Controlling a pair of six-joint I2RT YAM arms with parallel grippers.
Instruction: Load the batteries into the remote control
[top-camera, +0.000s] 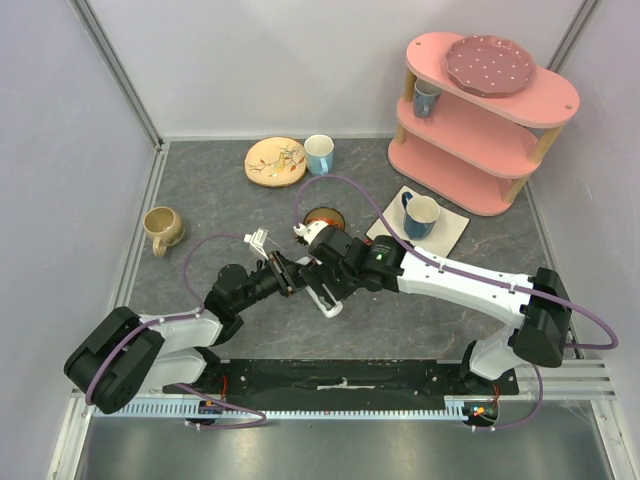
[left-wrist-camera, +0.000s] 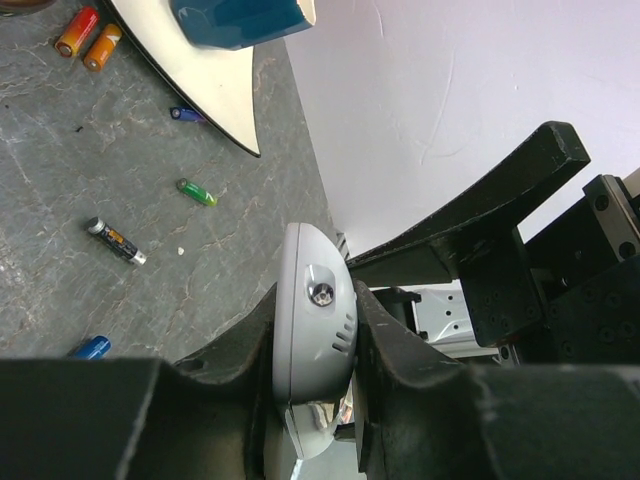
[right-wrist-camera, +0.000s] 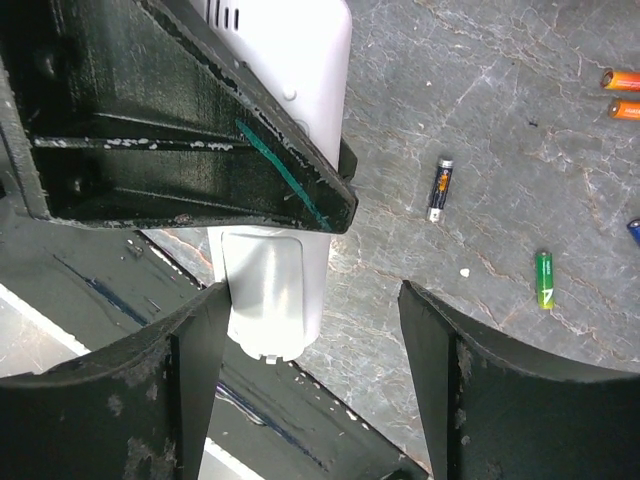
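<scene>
The white remote control (left-wrist-camera: 312, 330) is clamped edge-on between the fingers of my left gripper (left-wrist-camera: 315, 312), which is shut on it above the table. In the right wrist view the remote control (right-wrist-camera: 295, 60) runs under a left finger, with a white cover piece (right-wrist-camera: 266, 300) at its lower end. My right gripper (right-wrist-camera: 312, 300) is open around that end, its left finger (right-wrist-camera: 200, 350) against the cover's side. Loose batteries lie on the table: a green one (right-wrist-camera: 544, 279), a black one (right-wrist-camera: 441, 187), two orange ones (right-wrist-camera: 620, 79) and two blue ones (left-wrist-camera: 90, 347). Both grippers meet mid-table, left (top-camera: 285, 273), right (top-camera: 322, 292).
A blue mug (top-camera: 420, 214) on a white coaster stands just behind the right arm, with a brown bowl (top-camera: 324, 217) beside it. A pink shelf (top-camera: 490, 130) fills the back right. A beige mug (top-camera: 162, 228), a patterned plate (top-camera: 275, 160) and a light blue cup (top-camera: 319, 153) stand further back.
</scene>
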